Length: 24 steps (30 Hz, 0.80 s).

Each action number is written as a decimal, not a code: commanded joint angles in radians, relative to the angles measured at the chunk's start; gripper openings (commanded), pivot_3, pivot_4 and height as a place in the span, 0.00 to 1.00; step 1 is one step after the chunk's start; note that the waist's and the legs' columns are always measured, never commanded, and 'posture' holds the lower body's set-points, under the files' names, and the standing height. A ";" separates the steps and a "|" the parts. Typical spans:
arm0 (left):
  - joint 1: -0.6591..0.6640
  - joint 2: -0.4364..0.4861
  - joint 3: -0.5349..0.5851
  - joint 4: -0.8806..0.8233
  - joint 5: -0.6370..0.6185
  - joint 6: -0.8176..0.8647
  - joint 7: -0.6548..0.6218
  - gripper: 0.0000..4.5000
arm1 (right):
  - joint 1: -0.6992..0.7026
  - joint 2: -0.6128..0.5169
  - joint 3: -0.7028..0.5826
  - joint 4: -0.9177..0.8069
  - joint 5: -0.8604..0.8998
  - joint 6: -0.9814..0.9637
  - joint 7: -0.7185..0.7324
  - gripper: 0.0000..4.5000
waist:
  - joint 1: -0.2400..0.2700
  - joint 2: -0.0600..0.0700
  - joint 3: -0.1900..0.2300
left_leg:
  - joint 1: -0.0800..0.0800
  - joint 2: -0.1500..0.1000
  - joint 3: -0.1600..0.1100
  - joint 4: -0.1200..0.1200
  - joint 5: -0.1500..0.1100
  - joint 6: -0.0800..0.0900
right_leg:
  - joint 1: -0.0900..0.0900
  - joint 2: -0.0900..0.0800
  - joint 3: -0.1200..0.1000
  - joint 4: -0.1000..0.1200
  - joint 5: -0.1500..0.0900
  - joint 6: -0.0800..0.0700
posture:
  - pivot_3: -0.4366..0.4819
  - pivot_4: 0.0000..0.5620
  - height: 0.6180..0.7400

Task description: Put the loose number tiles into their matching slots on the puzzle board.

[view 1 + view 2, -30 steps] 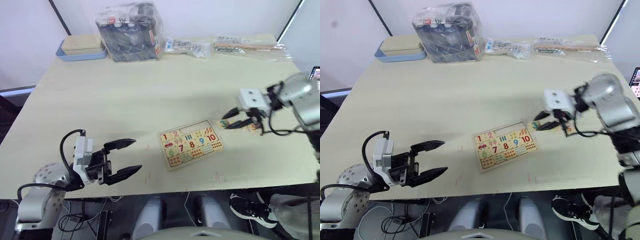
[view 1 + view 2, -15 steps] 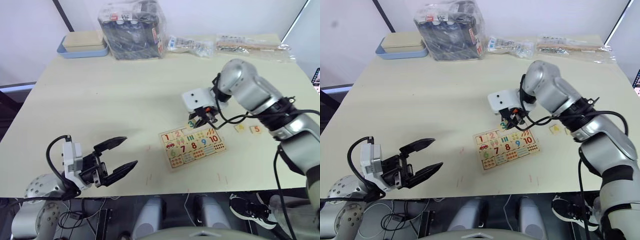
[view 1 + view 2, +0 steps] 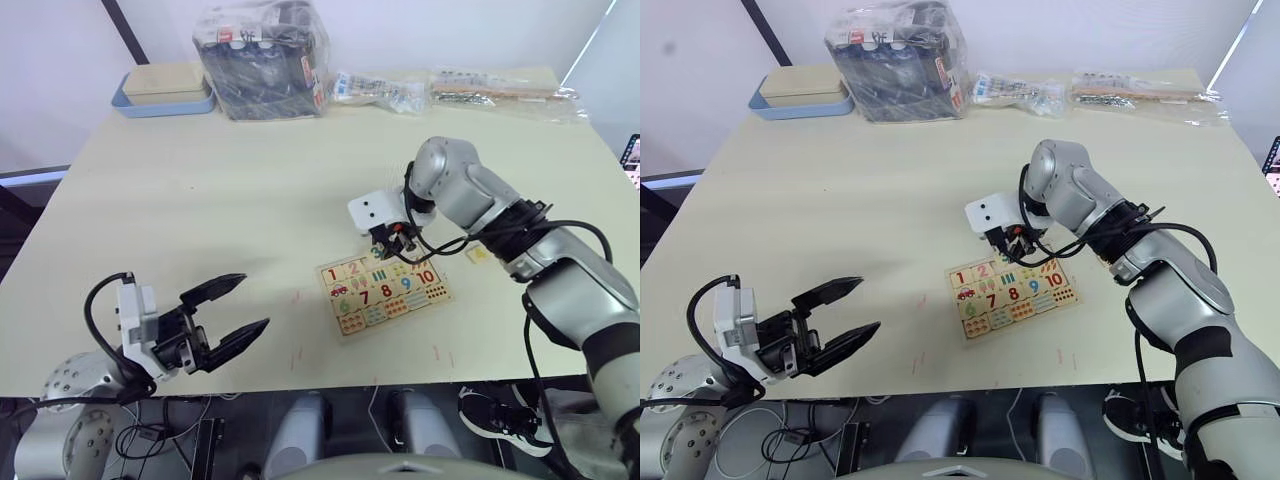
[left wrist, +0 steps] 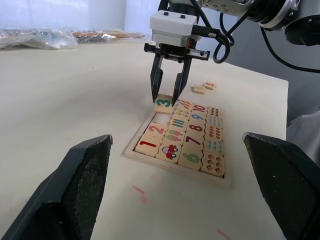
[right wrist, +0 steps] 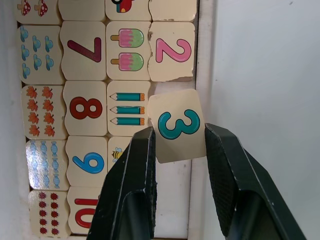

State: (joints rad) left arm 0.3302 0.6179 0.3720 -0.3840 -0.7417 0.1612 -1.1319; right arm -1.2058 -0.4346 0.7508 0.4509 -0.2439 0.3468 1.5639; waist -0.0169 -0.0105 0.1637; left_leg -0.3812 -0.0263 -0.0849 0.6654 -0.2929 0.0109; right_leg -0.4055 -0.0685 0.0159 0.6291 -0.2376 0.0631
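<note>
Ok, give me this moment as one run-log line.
right gripper: shut on 3 tile, over puzzle board top edge by its slot | left gripper: open, idle | two loose tiles beside board

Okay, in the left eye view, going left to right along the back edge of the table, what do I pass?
Blue tray with a tan box → clear bag of dark items → small clear packet → long clear packet.

puzzle board (image 5: pixel 100 75) in frame, far tiles' (image 4: pixel 204 88) digits readable
</note>
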 commanded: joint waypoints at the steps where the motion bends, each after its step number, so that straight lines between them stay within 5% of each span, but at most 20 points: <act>1: 0.007 0.012 0.017 -0.032 -0.007 -0.020 -0.025 1.00 | -0.001 0.005 -0.030 -0.020 -0.009 0.028 0.002 0.19 | 0.000 0.000 0.000 | 0.000 0.000 0.000 0.000 0.000 0.000 | 0.000 0.000 0.000 0.000 0.000 0.000 | 0.48 0.27 1.00; 24: 0.000 0.019 -0.002 -0.049 0.006 -0.002 -0.019 1.00 | 0.026 0.034 -0.030 0.039 -0.035 0.037 -0.042 0.19 | -0.001 0.000 0.000 | 0.000 0.000 0.000 0.000 0.000 0.000 | 0.000 0.000 0.000 0.002 0.000 0.000 | 0.48 0.27 1.00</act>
State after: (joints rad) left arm 0.3269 0.6318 0.3693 -0.3840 -0.7302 0.1618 -1.1551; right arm -1.1820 -0.4018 0.7462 0.4948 -0.2720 0.3894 1.5214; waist -0.0176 -0.0105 0.1638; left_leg -0.3807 -0.0266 -0.0848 0.6656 -0.2925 0.0105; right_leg -0.4057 -0.0682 0.0160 0.6311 -0.2375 0.0631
